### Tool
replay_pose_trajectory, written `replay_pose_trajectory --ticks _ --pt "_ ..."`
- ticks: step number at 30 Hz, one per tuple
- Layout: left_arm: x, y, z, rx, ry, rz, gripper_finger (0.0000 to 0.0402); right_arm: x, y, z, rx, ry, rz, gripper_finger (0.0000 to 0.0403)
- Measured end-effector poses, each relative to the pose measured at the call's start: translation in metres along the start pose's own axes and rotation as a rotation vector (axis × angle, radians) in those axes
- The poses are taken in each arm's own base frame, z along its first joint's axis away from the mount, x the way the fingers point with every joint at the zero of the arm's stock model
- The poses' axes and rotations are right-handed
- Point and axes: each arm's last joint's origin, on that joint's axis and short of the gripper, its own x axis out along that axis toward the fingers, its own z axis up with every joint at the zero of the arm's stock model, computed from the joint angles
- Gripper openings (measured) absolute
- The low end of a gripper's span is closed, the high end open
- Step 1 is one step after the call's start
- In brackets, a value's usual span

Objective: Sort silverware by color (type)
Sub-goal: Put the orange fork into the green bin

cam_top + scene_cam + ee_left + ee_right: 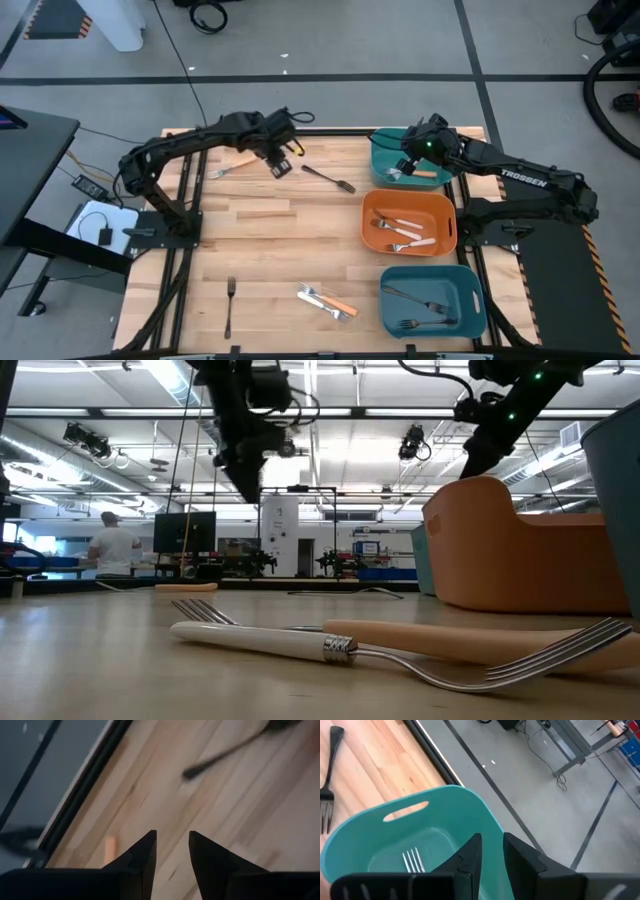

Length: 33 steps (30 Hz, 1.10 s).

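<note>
Three bins line the right side of the worktop (pixel 270 225) in the high view: a far teal bin (pixel 385 172) with an orange-handled fork (pixel 412 174) lying in it under the right gripper (pixel 408 160), an orange bin (pixel 370 232) holding white-handled forks (pixel 405 231), and a near teal bin (pixel 470 322) with dark forks (pixel 420 302). The left gripper (pixel 279 164) hangs over the far worktop between a loose orange-handled fork (pixel 232 166) on its left and a dark fork (pixel 329 178) on its right, touching neither. In the low view a white-handled fork (pixel 300 644) lies nearest. The left wrist view shows the jaws parted and empty, the dark fork (pixel 225 752) beyond them. The right wrist view shows slightly parted, empty jaws above the bin (pixel 445 815), fork tines (pixel 413 860) lying just beside them.
</note>
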Motion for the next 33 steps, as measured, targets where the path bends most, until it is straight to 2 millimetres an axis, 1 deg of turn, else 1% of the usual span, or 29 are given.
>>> replay_pose_trajectory --ticks 3,7,11,15,18,20,23,26,33 --pt "0.003 0.01 -0.01 0.025 0.102 0.014 0.0123 0.0 0.0 0.0 -0.002 0.003 0.001 0.0087" --pt "0.017 0.018 -0.033 0.026 0.205 0.022 0.0123 0.0 0.0 0.0 -0.001 0.003 0.001 0.0088" --pt "0.035 0.023 -0.06 0.016 0.235 0.028 0.0123 0.0 0.0 0.0 -0.001 0.002 0.002 0.0087" --pt "0.048 0.027 -0.075 0.025 0.228 -0.029 0.0123 0.0 0.0 0.0 0.002 -0.003 0.008 0.0088" --pt "0.056 0.032 -0.082 0.026 0.245 -0.1 0.0123 0.0 0.001 0.001 0.014 -0.01 0.036 0.0087" --pt "0.059 0.039 -0.086 0.02 0.256 -0.132 0.0123 0.0 0.002 0.001 0.063 -0.012 0.054 0.0087" --pt "0.062 0.054 -0.087 -0.025 0.242 -0.17 0.0123 0.0 0.002 0.001 0.138 -0.013 0.074 0.0087" --pt "0.064 0.07 -0.088 -0.1 0.205 -0.211 0.0123 0.0 0.002 0.001 0.177 -0.013 0.08 0.0088" --pt "0.067 0.102 -0.095 -0.207 0.186 -0.178 0.0123 0.0 0.003 0.001 0.203 -0.014 0.097 0.0086"
